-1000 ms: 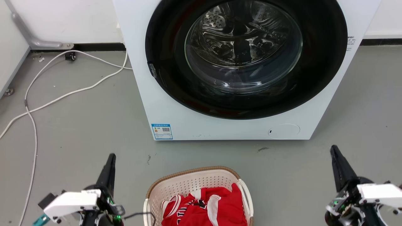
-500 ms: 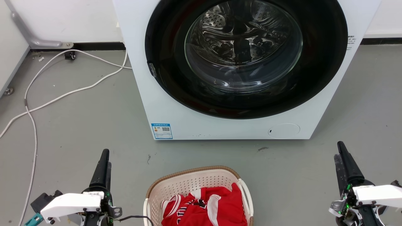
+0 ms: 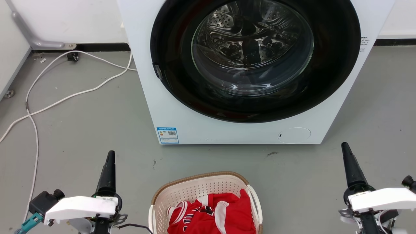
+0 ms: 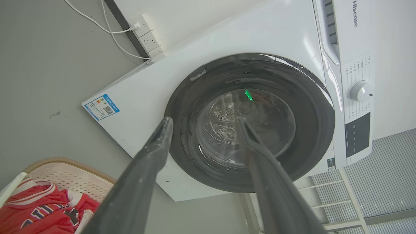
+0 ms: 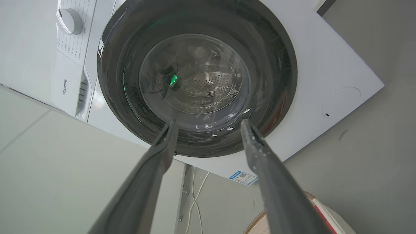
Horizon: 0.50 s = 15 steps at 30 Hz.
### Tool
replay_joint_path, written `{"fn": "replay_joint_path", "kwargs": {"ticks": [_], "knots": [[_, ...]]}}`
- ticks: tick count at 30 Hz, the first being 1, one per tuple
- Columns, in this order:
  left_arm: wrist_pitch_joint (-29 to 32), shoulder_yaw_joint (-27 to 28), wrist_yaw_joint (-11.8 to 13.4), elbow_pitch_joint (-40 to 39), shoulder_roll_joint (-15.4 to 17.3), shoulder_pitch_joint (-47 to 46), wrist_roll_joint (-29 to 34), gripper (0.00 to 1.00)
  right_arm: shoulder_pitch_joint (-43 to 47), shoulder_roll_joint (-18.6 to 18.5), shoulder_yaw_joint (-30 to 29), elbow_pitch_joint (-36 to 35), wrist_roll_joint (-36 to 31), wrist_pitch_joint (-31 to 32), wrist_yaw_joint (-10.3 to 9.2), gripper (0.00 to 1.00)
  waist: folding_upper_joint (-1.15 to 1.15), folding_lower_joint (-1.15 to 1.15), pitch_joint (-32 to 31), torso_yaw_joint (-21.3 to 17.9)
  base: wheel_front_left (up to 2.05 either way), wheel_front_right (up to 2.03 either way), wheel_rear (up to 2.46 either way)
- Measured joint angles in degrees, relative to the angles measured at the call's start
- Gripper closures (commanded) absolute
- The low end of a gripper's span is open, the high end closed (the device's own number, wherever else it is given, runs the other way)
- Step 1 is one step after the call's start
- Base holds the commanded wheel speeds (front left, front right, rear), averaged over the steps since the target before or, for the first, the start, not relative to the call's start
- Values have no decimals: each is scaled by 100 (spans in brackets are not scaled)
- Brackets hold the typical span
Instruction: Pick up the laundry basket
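Jaws spread and empty on the left gripper and right gripper, which have edged slightly forward in the past second, still flanking well apart the laundry basket on the floor; judged: grasp not begun.

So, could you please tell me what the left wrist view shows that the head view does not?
Left wrist view adds: a white round control dial and white wall socket strip. Head view adds: the right gripper and grey metal wall bracket. Shared: white front-loading washing machine, cream perforated plastic laundry basket, red jersey.
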Motion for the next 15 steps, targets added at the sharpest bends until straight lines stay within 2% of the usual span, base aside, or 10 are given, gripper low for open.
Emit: {"fn": "replay_joint_path", "kwargs": {"ticks": [15], "knots": [[-304, -138, 102, -254, 3, 103, 1484, 0, 108, 0, 138, -277, -1700, -305, 0, 0, 0, 0, -1, 18, 0, 0, 0]]}}
